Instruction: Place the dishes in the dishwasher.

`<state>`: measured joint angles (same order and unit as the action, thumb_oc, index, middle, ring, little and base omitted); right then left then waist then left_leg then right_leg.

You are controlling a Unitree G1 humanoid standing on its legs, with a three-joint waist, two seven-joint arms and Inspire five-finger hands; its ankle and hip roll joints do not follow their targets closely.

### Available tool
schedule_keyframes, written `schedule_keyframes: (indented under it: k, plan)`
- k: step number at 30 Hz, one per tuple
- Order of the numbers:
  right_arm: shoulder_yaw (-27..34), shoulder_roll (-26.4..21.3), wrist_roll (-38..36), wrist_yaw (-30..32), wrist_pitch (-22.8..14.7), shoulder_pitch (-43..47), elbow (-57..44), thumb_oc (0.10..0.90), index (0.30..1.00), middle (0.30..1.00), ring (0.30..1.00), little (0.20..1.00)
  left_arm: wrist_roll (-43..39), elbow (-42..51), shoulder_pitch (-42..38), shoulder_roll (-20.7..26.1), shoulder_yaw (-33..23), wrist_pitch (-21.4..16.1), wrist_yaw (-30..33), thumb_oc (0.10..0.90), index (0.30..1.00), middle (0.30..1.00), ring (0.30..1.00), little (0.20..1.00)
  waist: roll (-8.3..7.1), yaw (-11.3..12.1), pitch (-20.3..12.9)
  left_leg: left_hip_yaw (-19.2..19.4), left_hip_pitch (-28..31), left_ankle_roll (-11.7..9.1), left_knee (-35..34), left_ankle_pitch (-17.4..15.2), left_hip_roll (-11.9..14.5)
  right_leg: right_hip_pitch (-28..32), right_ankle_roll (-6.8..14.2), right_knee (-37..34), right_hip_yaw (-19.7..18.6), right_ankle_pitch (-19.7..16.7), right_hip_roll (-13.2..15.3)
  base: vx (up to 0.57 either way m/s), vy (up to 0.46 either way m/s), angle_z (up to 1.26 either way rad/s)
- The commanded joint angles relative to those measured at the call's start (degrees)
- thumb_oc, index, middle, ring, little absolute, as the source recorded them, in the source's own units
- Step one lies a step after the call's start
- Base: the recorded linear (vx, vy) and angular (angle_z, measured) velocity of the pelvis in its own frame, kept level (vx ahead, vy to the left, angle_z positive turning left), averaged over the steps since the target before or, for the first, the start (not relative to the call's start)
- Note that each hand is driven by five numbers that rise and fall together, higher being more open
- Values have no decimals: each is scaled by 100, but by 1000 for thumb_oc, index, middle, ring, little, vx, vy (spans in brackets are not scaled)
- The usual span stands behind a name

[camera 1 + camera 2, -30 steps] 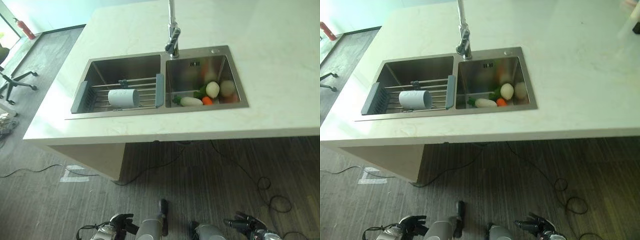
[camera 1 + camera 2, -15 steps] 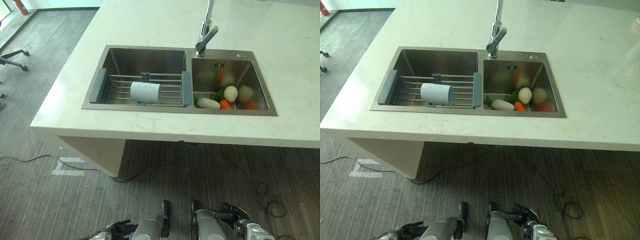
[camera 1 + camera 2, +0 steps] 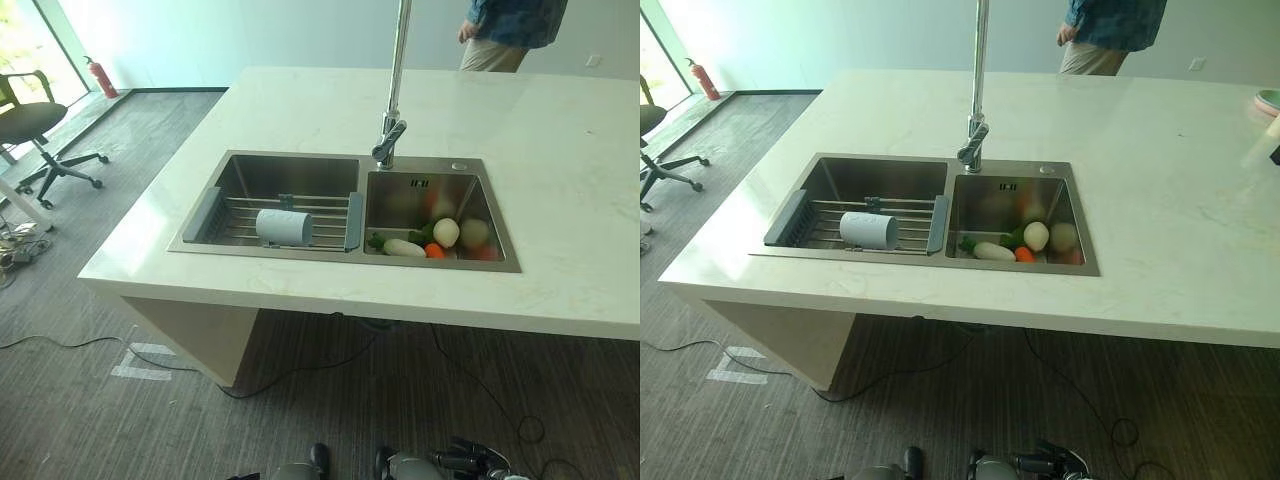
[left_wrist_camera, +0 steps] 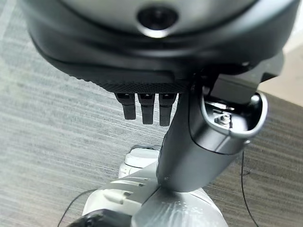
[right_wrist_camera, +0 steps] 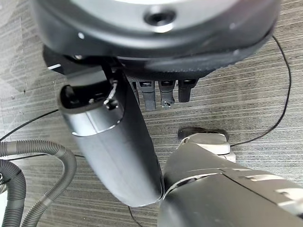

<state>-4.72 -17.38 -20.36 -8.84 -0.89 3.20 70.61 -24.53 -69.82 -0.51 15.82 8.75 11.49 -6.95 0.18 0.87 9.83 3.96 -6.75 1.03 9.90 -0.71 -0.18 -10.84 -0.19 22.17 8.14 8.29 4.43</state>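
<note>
While a pale cream stone island counter (image 3: 560,180) spreads across the middle and right of the head views, a stainless steel double sink (image 3: 345,262) sits sunk into its centre. From the divider between the basins a tall chrome tap (image 3: 395,85) rises toward the upper edge. Across the left basin lies a wire drying rack with grey plastic ends (image 3: 215,212), and on its rods, lying on its side, rests the dish: a pale blue-grey cylindrical cup (image 3: 284,226), plain and matte. At the near side of the right basin sits a cluster of white, green and orange vegetables (image 3: 430,240). A black swivel office chair (image 3: 35,125) stands at the left edge, a person in a blue top (image 3: 510,30) at the upper right. Over the grey floor, the left hand (image 4: 147,106) and right hand (image 5: 163,92) hang relaxed, fingers straight, holding nothing.
</note>
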Motion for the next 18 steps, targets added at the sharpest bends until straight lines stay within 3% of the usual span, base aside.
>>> schedule_keyframes:
  k: [1, 2, 3, 4, 5, 6, 8, 10, 11, 12, 18]
  plan:
    - [-33, -368, 105, 156, 5, 95, 52, 800, 900, 900, 900, 900, -356, -1, -299, -124, -244, -76, 134, 800, 900, 900, 900, 900, -229, -81, 581, -236, 273, -208, 729, -751, 328, 657, 338, -498, -371, 359, 288, 285, 165, 53]
    - [100, -464, -88, 200, 74, 129, 160, 800, 900, 900, 900, 900, -469, -29, -309, -173, -320, -163, 151, 800, 900, 900, 900, 900, -205, -3, 696, -380, 24, -211, 729, -738, 345, 708, 344, -498, -446, 365, 243, 443, 545, 60]
    - [304, -525, 47, 133, 121, 123, 290, 800, 900, 900, 900, 900, -696, -79, -231, -243, -444, -172, 254, 800, 900, 900, 900, 900, 4, 49, 724, -736, -421, -343, 729, -721, 538, 745, 417, -498, -427, 423, 141, 478, 732, 59]
    - [365, -511, -194, 45, -12, 93, 263, 800, 900, 900, 900, 900, -650, -135, -209, -251, -535, -125, 255, 800, 900, 900, 900, 900, 48, 110, 757, -783, -720, -434, 729, -607, 629, 809, 471, -498, -375, 478, 193, 536, 840, 29]
    - [409, -429, -446, 185, 151, 55, 104, 800, 900, 900, 900, 900, -654, -231, -188, -216, -611, 55, 191, 800, 900, 900, 900, 900, 34, 66, 665, -427, -726, -404, 729, -749, 729, 850, 595, -498, -196, 547, 415, 450, 654, 33]
    - [493, -384, -593, 211, 325, -15, 151, 800, 900, 900, 900, 900, -555, -361, -152, -218, -652, -21, 204, 800, 900, 900, 900, 900, 36, 51, 623, -537, -669, -366, 729, -794, 636, 819, 645, -498, -131, 454, 513, 496, 630, 24]
    - [612, -175, -327, -64, 134, -164, 443, 800, 900, 900, 900, 900, -357, -477, 37, -30, -760, -101, 168, 800, 900, 900, 900, 900, 134, 134, 648, -645, -385, -110, 729, -999, 478, 843, 706, -498, 328, 123, 559, 418, 353, 14]
    - [516, -147, -358, -179, 52, -97, 533, 800, 900, 900, 900, 900, -362, -553, 14, 81, -859, 0, 106, 800, 900, 900, 900, 900, -49, 61, 625, -498, -354, -83, 729, -1185, 291, 164, 846, -498, -74, 3, 662, 183, -34, -84]
    - [488, -124, -171, -201, 68, -72, 500, 800, 900, 900, 900, 900, -556, -479, 5, 99, -907, -63, 3, 800, 900, 900, 900, 900, -122, 22, 636, -389, -284, -55, 729, -1269, 269, -124, 980, -498, -226, -233, 703, 177, -249, -88]
    - [373, -145, -178, -222, 64, -65, 436, 800, 900, 900, 900, 900, -1008, -326, -148, 54, -832, 13, -32, 800, 900, 900, 900, 900, -139, 0, 543, -204, -387, -93, 729, -1239, 409, -135, 915, -498, -273, -98, 573, 145, -231, -27]
    - [446, -276, -418, -171, 191, -19, 207, 800, 900, 900, 900, 900, -902, -163, -191, -156, -671, -18, 236, 800, 900, 900, 900, 900, -120, -52, 385, -183, -578, -282, 729, -1166, 533, -259, 870, -498, -305, 77, 431, 52, -94, 9]
